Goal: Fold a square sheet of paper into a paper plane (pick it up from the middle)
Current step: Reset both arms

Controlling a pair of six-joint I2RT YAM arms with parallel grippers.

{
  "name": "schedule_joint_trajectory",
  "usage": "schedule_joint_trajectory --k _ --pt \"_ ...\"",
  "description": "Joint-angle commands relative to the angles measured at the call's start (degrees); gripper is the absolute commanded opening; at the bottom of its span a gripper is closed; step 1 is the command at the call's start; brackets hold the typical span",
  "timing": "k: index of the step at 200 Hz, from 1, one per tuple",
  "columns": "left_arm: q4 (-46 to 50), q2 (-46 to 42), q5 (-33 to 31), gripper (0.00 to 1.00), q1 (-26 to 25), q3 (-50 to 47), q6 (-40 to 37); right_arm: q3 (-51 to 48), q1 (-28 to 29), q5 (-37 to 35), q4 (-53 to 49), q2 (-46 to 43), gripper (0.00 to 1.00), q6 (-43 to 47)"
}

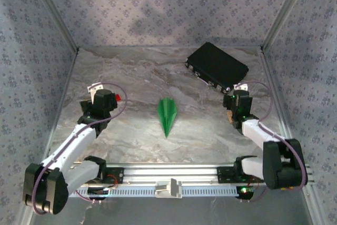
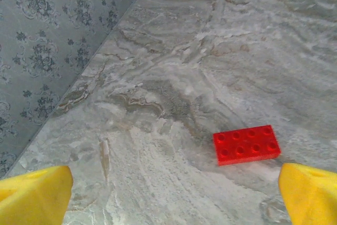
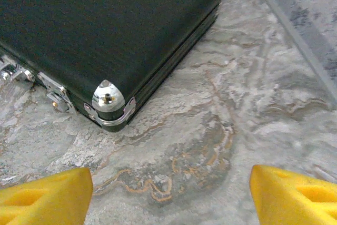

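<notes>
Grey marbled table surface (image 1: 131,72): black rectangular case (image 1: 217,67), far right corner. Spread wide, holding nothing: left gripper (image 2: 174,201), right gripper (image 3: 171,196). Slim bright green paper plane (image 1: 167,114) mid-surface; we judge it light, flimsy, crushable, so pinch centre crease. Small red studded block (image 2: 246,145) toward left edge.
</notes>
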State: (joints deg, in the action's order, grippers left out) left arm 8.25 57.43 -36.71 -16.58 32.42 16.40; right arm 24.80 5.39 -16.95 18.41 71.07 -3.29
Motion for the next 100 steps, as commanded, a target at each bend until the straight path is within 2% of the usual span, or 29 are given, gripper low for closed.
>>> schedule_joint_trajectory --k 1,21,34,48,71,76,88,90,92,100 --pt "-7.2 3.0 0.5 1.00 1.5 -0.7 -4.0 -1.7 -1.3 7.5 14.5 4.7 0.80 4.1" --pt "-11.4 6.8 1.9 1.00 1.9 -1.2 -6.6 -1.3 -1.4 10.7 16.6 6.8 0.80 8.4" --pt "-14.1 8.6 1.8 1.00 2.0 -1.6 -7.9 -3.7 -1.9 11.8 22.7 7.2 0.80 10.4" --pt "-18.9 10.2 2.8 1.00 2.3 -3.0 -9.5 -6.1 -4.2 14.3 28.2 8.9 0.81 8.4" --pt "-26.4 12.9 6.9 1.00 3.7 -5.4 -10.8 -8.0 -4.9 17.4 38.1 15.8 0.82 9.2" --pt "-28.1 13.5 7.6 1.00 3.7 -5.9 -11.7 -7.5 -4.7 16.0 38.1 16.3 0.88 9.1" --pt "-34.4 15.5 9.4 1.00 4.0 -7.7 -14.2 -4.5 -4.6 11.9 30.3 15.3 0.91 7.2" --pt "-35.7 15.9 9.5 1.00 4.0 -8.1 -14.4 -3.8 -4.8 11.6 29.6 15.6 0.97 6.8" --pt "-36.6 16.3 9.5 1.00 3.9 -8.5 -14.5 -3.4 -5.0 11.5 29.4 16.0 0.98 6.5" --pt "-41.6 17.8 10.1 1.00 4.5 -9.6 -14.6 -2.5 -6.1 12.2 28.7 16.6 0.99 5.0"
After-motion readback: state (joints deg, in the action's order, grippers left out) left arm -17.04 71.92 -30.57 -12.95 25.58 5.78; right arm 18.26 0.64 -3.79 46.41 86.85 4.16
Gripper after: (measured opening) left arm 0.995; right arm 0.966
